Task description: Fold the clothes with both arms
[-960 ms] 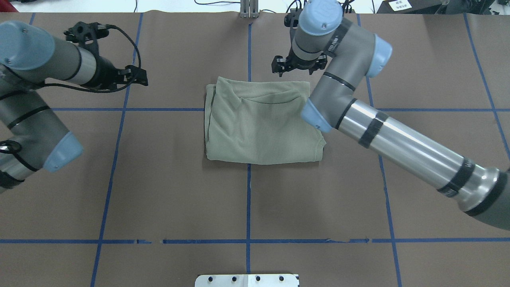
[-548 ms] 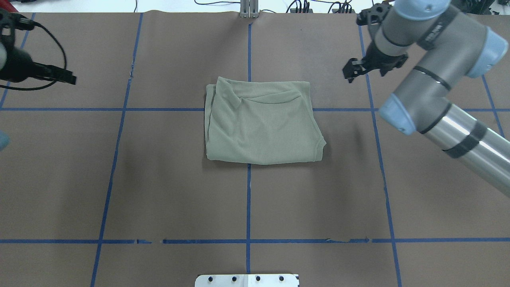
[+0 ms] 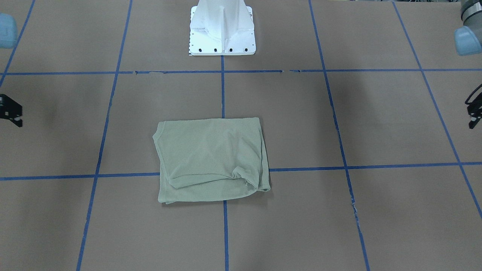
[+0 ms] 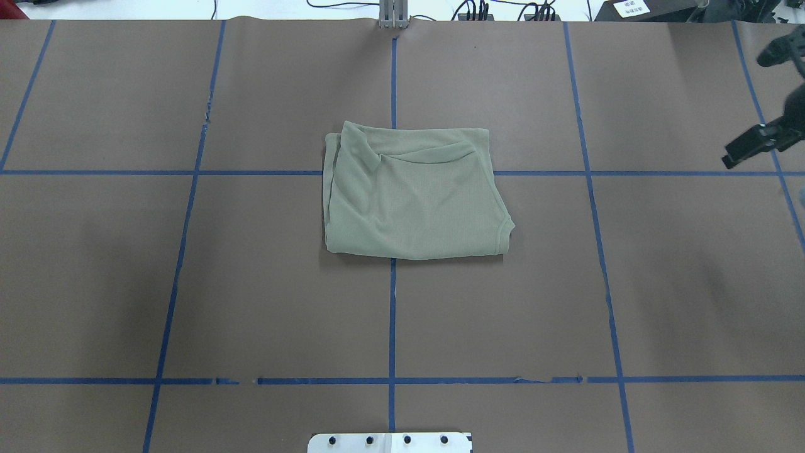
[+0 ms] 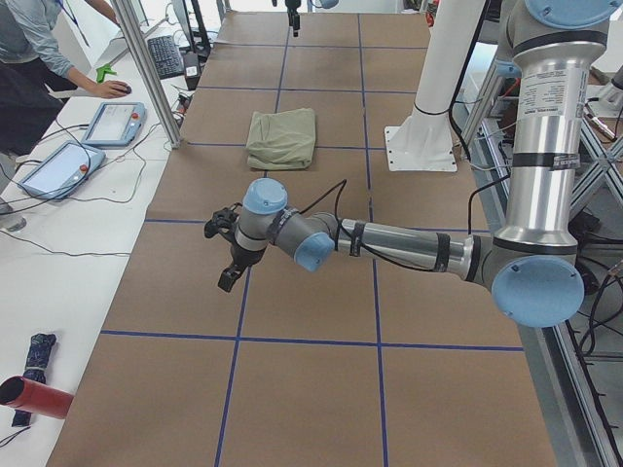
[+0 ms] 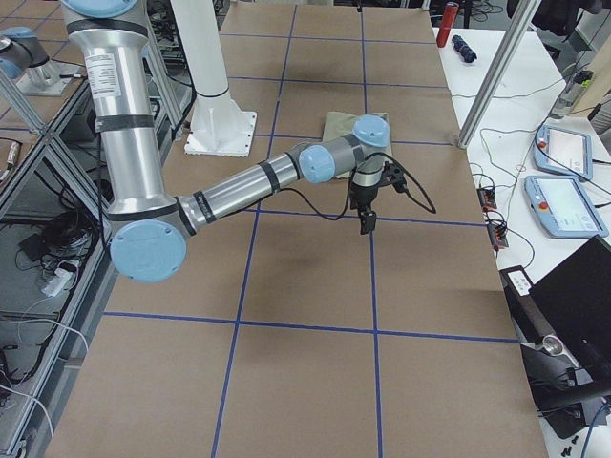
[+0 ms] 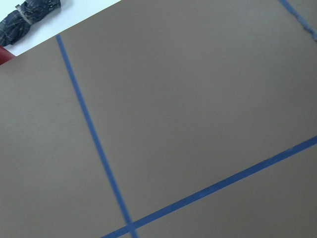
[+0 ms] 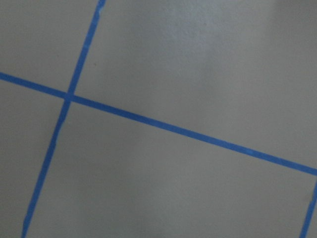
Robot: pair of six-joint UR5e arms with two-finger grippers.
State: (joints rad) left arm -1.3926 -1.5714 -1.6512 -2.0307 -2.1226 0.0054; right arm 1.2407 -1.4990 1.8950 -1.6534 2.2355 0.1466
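The pale sage-green shirt (image 4: 412, 195) lies folded in a rough rectangle at the table's centre, with nothing touching it. It also shows in the front view (image 3: 212, 160) and the left side view (image 5: 282, 138). My right gripper (image 4: 732, 157) is only partly in view at the overhead view's right edge, far from the shirt, and at the front view's left edge (image 3: 15, 118). My left gripper (image 3: 472, 120) barely shows at the front view's right edge and hangs over bare table in the left side view (image 5: 227, 282). I cannot tell whether either is open or shut. Both wrist views show brown paper and blue tape, the left one also a dark blue bundle and something red at the table's white edge.
The white pedestal base (image 3: 222, 30) stands at the robot's side of the table. Blue tape lines (image 4: 393, 314) grid the brown paper. A side table with tablets (image 5: 112, 122), an operator's hand and a metal post (image 5: 151, 73) lies beyond the far edge.
Both arms have swung outward away from the shirt. The left arm has left the overhead view and the right gripper has moved to its right edge. The shirt has not moved.
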